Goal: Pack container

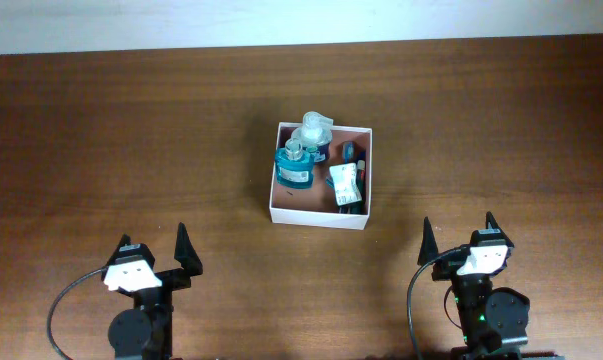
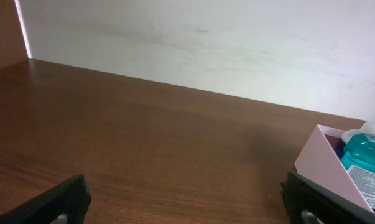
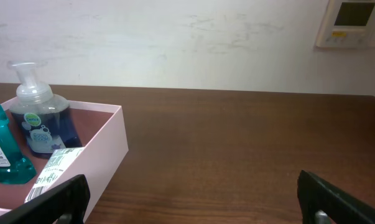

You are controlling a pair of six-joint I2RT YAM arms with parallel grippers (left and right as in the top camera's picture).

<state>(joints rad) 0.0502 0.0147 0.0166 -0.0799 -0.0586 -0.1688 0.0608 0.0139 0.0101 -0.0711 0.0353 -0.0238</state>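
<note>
The container [image 1: 317, 214] is a square shallow box with white walls and a pinkish-brown inside, at the table's middle. It holds a teal bottle [image 1: 295, 165], a blue pump bottle [image 1: 316, 135] and a small labelled tube [image 1: 344, 184]. In the left wrist view its corner [image 2: 321, 158] and the teal bottle [image 2: 365, 155] show at the right. In the right wrist view its wall [image 3: 103, 152], the pump bottle [image 3: 41, 118] and the teal bottle [image 3: 0, 146] show at the left. My left gripper [image 1: 153, 255] and right gripper [image 1: 459, 238] are both open and empty, near the front edge.
The dark wooden table [image 1: 131, 130] runs back to a white wall [image 2: 206, 43]. A white wall-mounted control panel [image 3: 352, 22] shows at the top right of the right wrist view.
</note>
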